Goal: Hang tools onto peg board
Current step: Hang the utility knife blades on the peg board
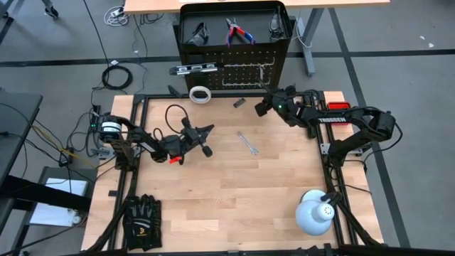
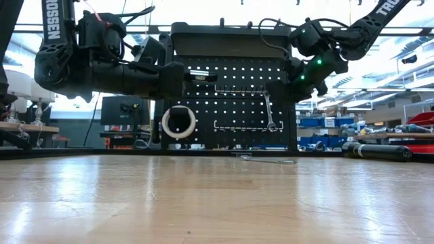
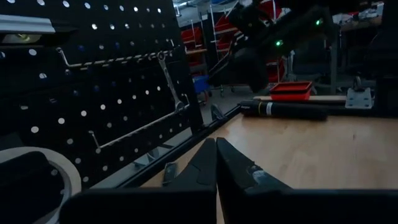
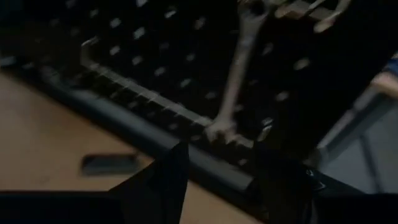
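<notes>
The black peg board (image 1: 242, 71) stands upright at the table's far edge. One silver wrench (image 4: 239, 68) hangs from a hook on it by its top end (image 2: 269, 112). My right gripper (image 4: 217, 174) is open just in front of that wrench's lower end, a finger on either side, touching nothing. A second wrench (image 1: 247, 143) lies flat mid-table. The level bar (image 1: 193, 69) sits on the board's upper left, the white tape roll (image 2: 178, 122) at its lower left. Pliers (image 1: 238, 32) and glasses (image 1: 197, 32) lie in the top tray. My left gripper (image 1: 206, 139) is shut and empty, left of the lying wrench.
Black gloves (image 1: 142, 222) lie at the near left, and a white dome lamp (image 1: 315, 212) stands at the near right. A red box (image 1: 335, 110) sits at the far right. A small dark piece (image 4: 109, 163) lies on the table before the board's foot.
</notes>
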Action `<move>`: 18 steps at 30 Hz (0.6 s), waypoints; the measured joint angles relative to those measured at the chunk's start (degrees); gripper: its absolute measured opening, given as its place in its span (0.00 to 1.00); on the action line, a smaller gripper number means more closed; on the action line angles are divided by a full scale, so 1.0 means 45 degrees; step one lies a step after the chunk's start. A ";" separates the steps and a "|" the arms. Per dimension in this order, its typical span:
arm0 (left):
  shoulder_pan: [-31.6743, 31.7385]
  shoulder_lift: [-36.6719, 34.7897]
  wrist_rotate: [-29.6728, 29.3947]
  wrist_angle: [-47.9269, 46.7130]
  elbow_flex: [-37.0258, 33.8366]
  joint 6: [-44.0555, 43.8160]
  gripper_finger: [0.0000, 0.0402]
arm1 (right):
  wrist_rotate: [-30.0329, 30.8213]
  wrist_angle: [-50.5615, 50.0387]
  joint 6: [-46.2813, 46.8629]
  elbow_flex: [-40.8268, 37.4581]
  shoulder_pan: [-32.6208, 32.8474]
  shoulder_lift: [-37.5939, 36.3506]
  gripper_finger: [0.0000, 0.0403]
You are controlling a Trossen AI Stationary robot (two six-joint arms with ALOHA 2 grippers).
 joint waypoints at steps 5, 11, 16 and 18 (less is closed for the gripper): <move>0.0168 0.0000 0.0003 -0.0370 0.0000 -0.0044 0.00 | -0.1351 -0.0568 0.0155 0.0000 0.0415 0.0000 0.51; 0.0210 0.0000 0.0005 -0.0518 0.0000 -0.0119 0.00 | -0.3008 -0.0708 0.0280 0.0000 0.1293 0.0000 0.50; 0.0277 0.0000 0.0016 -0.0518 0.0000 -0.0124 0.00 | -0.3459 -0.0465 0.0828 0.0000 0.2025 0.0516 0.50; 0.0277 0.0000 0.0117 -0.0523 0.0000 -0.0211 0.00 | -0.3459 0.0143 0.1180 0.0011 0.2345 0.1075 0.50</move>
